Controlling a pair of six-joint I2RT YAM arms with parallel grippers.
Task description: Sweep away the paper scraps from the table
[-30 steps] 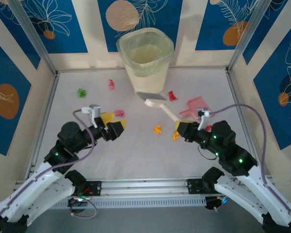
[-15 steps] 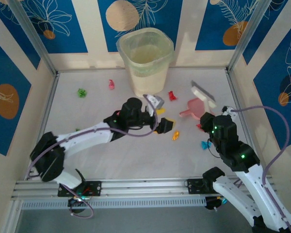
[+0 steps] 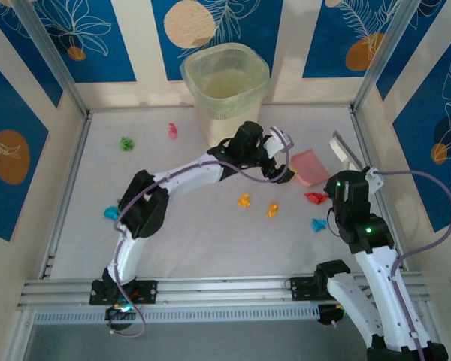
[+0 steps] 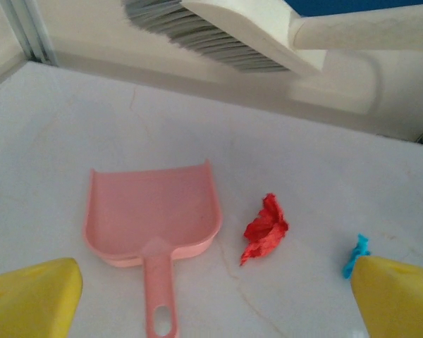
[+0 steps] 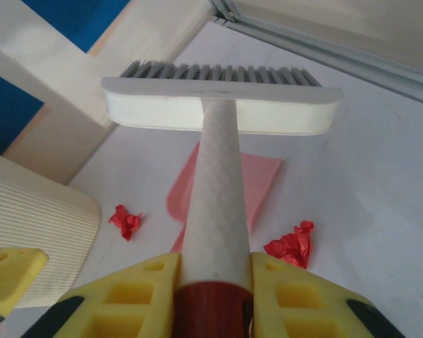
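Progress looks near zero: paper scraps (image 3: 244, 200) lie scattered over the counter (image 3: 203, 241). Green and pink toward the far-left corner, cyan at the left edge, orange mid, red and cyan near the right edge. The dustpan (image 4: 151, 211) is empty. The right gripper (image 5: 215, 282) clamps the brush (image 5: 222, 105); the left gripper (image 4: 211, 303) is spread, just short of the dustpan.

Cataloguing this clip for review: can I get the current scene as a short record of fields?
left gripper: open, facing flat pink plastic dustpan
right gripper: shut on cream bristle brush handle, head off the table
dustpan: empty, flat on matte white-grey table
paper scraps: small crumpled wads loose on table; red one beside dustpan
bin: pale ribbed plastic, against back wall
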